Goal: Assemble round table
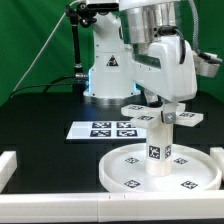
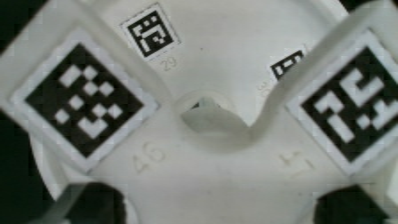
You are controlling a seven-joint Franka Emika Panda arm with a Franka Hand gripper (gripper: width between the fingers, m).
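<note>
The round disc (image 1: 130,172) lies flat at the front of the black table, rim up, with tags on its face. The short thick cylinder leg (image 1: 160,150) stands upright on the disc's middle. The cross-shaped base (image 1: 186,116) sits level on top of the leg, its arms spreading to both sides. My gripper (image 1: 166,106) comes straight down onto the base. In the wrist view the cross-shaped base (image 2: 196,120) fills the picture, with large tags on its arms. My gripper (image 2: 215,203) is opening around it, with a dark finger on each side of the white part.
The marker board (image 1: 105,129) lies behind the disc, toward the exterior view's left. White border blocks run along the front (image 1: 60,207), the left (image 1: 8,165) and the right (image 1: 217,155). The robot's pedestal (image 1: 105,72) stands at the back before a green curtain.
</note>
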